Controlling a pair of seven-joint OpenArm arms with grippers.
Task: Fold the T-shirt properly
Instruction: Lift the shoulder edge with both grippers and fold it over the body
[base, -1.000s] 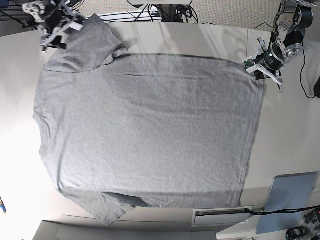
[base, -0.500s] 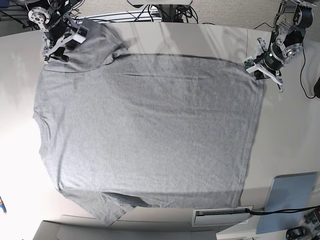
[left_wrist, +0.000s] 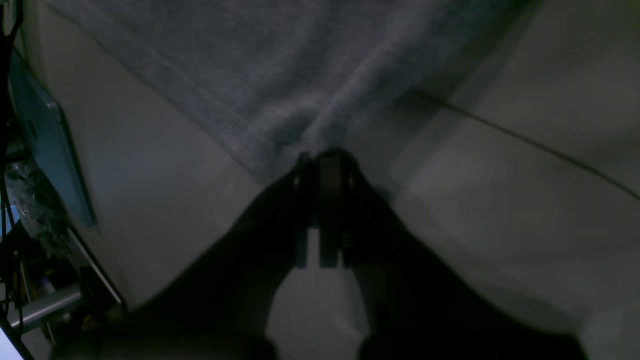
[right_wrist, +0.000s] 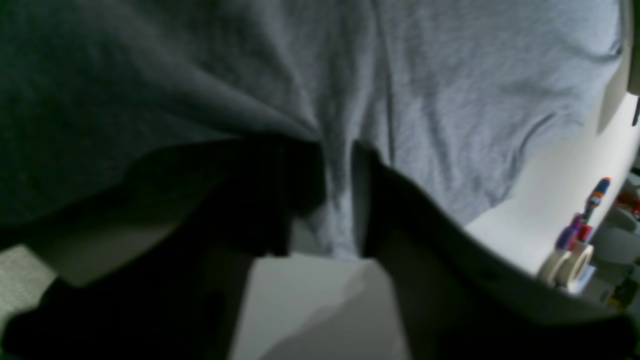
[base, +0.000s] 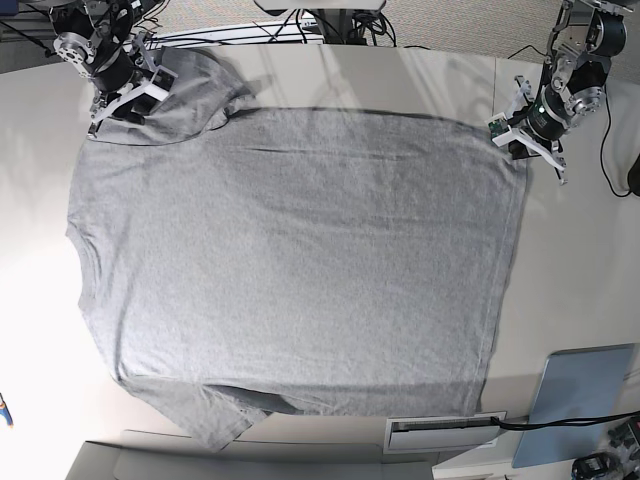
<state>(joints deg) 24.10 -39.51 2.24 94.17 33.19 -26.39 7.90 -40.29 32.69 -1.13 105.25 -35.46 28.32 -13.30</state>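
Pale tabletop (base: 560, 290) w/ the grey T-shirt (base: 300, 260) spread flat across most of it, plain side up, hem toward base view's right, sleeves at left. Left gripper (left_wrist: 320, 160) sits at the hem corner, far right of base view, fingers together & pinched on the fabric edge. Right gripper (right_wrist: 337, 165) at the upper sleeve, base view's top left, fingers still open & closing on a fold of cloth btwn them. Light-blue panel (base: 580, 400) lies near the bottom right, apart from the shirt
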